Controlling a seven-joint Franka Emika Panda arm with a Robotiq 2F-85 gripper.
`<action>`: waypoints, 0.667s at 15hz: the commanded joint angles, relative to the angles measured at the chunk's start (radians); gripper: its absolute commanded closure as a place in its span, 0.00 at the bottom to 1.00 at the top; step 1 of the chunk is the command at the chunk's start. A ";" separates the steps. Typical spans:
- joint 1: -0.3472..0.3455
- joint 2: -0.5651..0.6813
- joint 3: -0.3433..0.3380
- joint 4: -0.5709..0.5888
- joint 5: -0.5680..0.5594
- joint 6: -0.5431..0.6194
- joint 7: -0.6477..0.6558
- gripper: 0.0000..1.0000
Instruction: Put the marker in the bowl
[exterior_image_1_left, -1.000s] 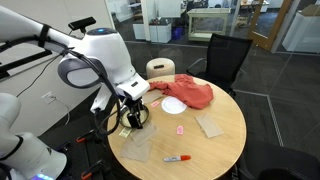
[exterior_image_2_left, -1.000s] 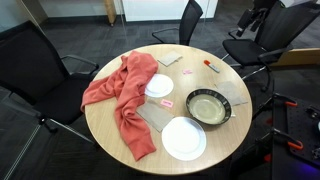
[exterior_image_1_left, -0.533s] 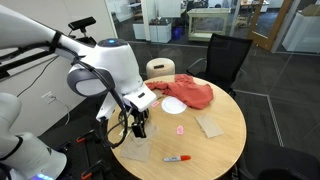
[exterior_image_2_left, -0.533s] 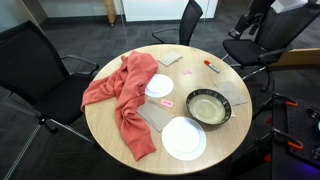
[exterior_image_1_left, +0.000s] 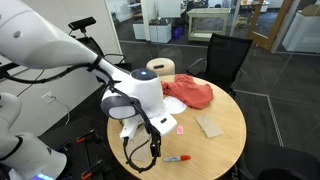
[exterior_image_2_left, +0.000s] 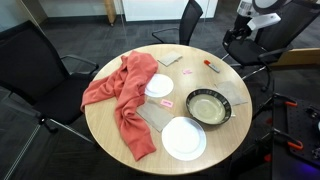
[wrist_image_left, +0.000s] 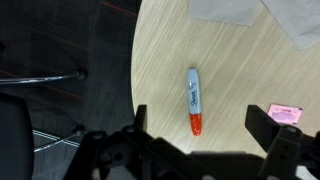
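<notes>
The marker (wrist_image_left: 193, 95) is a thin pen with a whitish-grey barrel and a red cap. It lies flat on the wooden table near the edge, and shows in both exterior views (exterior_image_1_left: 178, 157) (exterior_image_2_left: 213, 67). My gripper (wrist_image_left: 204, 123) is open and empty. It hovers above the marker, with one finger on each side of the red cap. In an exterior view the gripper (exterior_image_1_left: 148, 150) hangs just beside the marker. The bowl (exterior_image_2_left: 208, 93), dark-rimmed and tan inside, sits empty on the table, a hand's width from the marker. My arm hides it in the exterior view (exterior_image_1_left: 140, 100).
A red cloth (exterior_image_2_left: 120, 95) drapes over one side of the round table (exterior_image_2_left: 110, 130). A white plate (exterior_image_2_left: 184, 140) and a flat white disc (exterior_image_2_left: 159, 85) lie near the bowl. A small pink piece (wrist_image_left: 283, 113) and a grey pad (exterior_image_1_left: 210, 125) lie close to the marker. Office chairs (exterior_image_2_left: 30, 60) ring the table.
My arm has come down and moved a little sideways and now hangs over the marker. The bowl is now hidden behind the arm in that exterior view. The objects have not moved.
</notes>
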 joint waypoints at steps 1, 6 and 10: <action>-0.007 0.160 0.003 0.101 0.065 0.053 -0.034 0.00; -0.039 0.310 0.034 0.200 0.142 0.093 -0.082 0.00; -0.065 0.392 0.055 0.272 0.180 0.088 -0.114 0.00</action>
